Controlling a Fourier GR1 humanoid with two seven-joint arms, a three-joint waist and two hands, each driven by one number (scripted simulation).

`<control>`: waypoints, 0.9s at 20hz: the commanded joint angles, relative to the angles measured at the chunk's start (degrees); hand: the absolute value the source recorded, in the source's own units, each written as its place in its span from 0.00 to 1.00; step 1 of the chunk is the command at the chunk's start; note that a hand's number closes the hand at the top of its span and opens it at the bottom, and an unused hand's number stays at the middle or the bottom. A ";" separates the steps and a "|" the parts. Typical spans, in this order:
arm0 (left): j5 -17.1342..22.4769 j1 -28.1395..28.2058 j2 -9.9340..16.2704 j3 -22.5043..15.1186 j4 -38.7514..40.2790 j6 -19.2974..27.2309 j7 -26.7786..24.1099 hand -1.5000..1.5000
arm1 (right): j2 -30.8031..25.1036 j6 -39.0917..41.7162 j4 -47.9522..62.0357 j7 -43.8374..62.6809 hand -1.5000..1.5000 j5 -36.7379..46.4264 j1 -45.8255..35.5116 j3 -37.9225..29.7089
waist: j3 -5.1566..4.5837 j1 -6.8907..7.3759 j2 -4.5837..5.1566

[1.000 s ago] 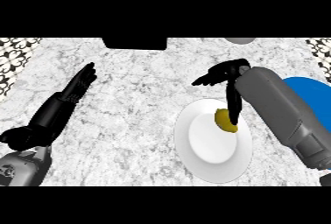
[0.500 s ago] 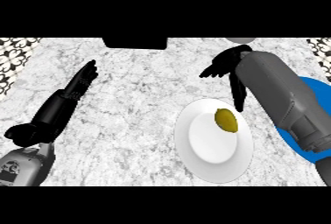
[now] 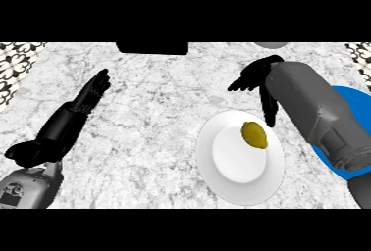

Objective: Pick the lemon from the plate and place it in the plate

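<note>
Where the white plate (image 3: 239,166) lies on the marbled grey counter (image 3: 159,122), the lemon (image 3: 253,135) is seen resting on its upper right part, uncovered and not in contact with either hand. The right hand (image 3: 255,78) is held above and just beyond the plate's far edge, its fingers spread and relaxed, with one finger hanging down near the lemon's right side but apart from it; nothing is held in it. The grey right forearm (image 3: 319,117) is laid across a blue plate (image 3: 355,105), of which only part is shown at the view's right edge. The left hand (image 3: 91,93) is observed well apart from both plates, at the left of the counter, with its fingers straight and together, pointing away from the robot; nothing is grasped by it. A dark object (image 3: 152,47) is noted at the counter's far edge, and a patterned tiled surface (image 3: 14,63) is visible at the upper left corner.
</note>
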 commanded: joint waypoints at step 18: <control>-3.20 1.79 -2.36 1.69 -1.12 -1.11 0.25 0.50 | 3.68 0.60 0.98 -13.23 0.00 11.42 9.64 7.85 | 0.02 -1.07 -0.38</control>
